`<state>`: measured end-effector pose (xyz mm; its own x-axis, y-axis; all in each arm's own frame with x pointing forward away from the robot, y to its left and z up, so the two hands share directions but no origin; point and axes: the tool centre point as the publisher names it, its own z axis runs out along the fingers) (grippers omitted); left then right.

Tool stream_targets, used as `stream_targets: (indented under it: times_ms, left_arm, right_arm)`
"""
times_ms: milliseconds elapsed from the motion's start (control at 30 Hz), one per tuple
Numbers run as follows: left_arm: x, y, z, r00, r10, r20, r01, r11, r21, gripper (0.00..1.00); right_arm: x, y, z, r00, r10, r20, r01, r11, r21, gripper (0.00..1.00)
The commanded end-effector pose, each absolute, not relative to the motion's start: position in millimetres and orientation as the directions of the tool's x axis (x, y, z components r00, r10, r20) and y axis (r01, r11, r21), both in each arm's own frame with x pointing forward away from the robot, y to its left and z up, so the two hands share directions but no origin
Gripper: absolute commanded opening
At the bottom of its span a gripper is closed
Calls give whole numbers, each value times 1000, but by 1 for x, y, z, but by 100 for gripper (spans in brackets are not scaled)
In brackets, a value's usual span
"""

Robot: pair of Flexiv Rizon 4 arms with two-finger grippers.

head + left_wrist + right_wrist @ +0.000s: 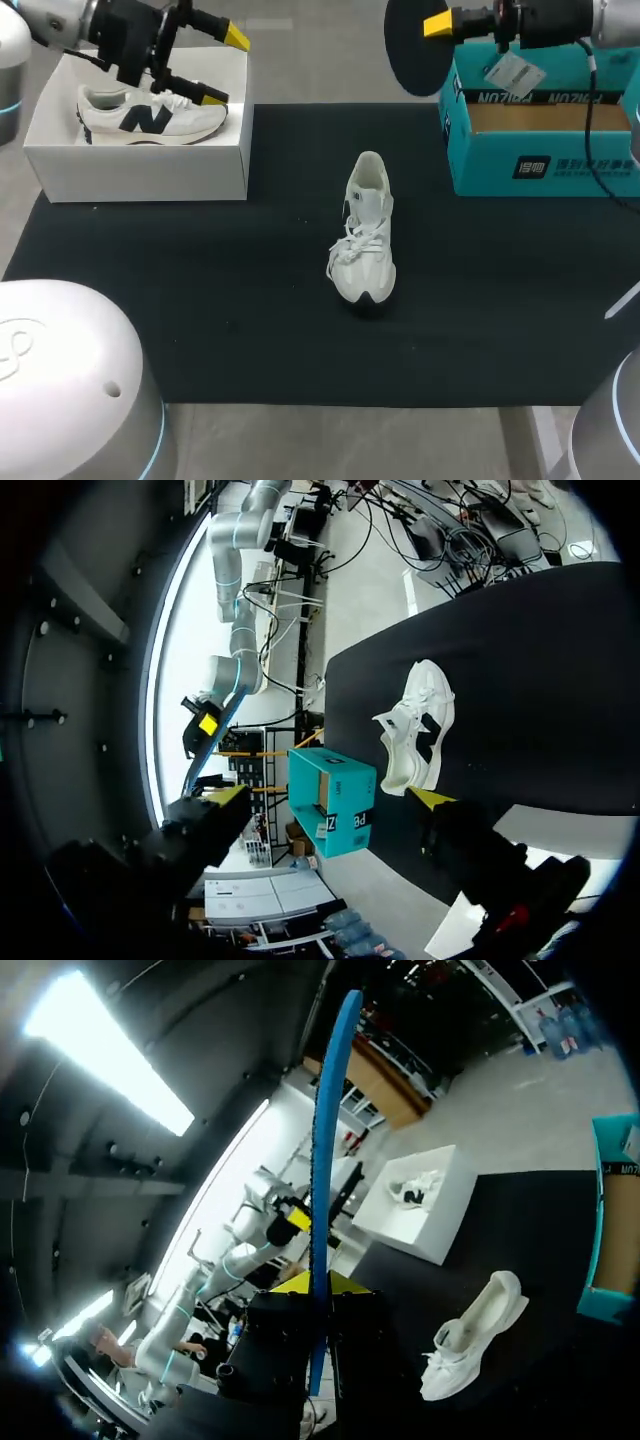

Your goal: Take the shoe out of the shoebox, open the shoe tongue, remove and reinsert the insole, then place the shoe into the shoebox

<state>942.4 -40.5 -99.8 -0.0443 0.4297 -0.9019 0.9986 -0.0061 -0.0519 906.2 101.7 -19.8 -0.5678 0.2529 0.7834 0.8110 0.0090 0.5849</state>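
A white shoe [365,230] lies on the black mat, toe toward the front edge, also visible in the left wrist view [415,730] and the right wrist view [470,1345]. A second white shoe with a dark logo [150,115] lies in the white shoebox [135,165] at the back left. My left gripper [222,68] hangs open above that box's right end, with nothing between its fingers [330,798]. My right gripper [440,27] is raised at the back, shut on a dark insole [413,45], which shows edge-on as blue [325,1160] between its yellow tips [315,1285].
A teal cardboard box [540,145] stands open at the back right, under my right arm; it also shows ahead of the left gripper [330,800]. The black mat [200,300] covers most of the table.
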Motion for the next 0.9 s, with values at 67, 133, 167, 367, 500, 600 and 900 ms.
stream_targets:
  times_ms: [67,133,167,367,500,600,900]
  left_arm:
    - [949,-16,-96,-19,491,-871,999,-21,-34,100]
    - [953,-13,-95,-8,496,-868,999,-32,-27,100]
    - [955,-12,-94,-5,494,-869,999,-33,-25,100]
    - [960,-4,-98,-19,530,-848,1000,-10,-28,100]
    - [959,1,-102,-86,554,-828,996,53,-68,100]
    - [958,1,-102,-107,557,-824,994,64,-86,100]
    - [958,1,-102,-107,557,-824,994,64,-86,100]
  right_arm:
    - [906,104,-4,-596,279,753,787,16,617,0]
    - [907,107,-1,-599,292,745,784,26,620,0]
    - [908,108,1,-601,291,744,783,28,621,0]
    - [911,115,4,-620,308,721,770,63,635,0]
    - [913,120,6,-635,322,703,757,73,650,0]
    - [913,122,7,-641,320,698,752,78,655,0]
    - [912,123,5,-627,301,719,766,68,640,0]
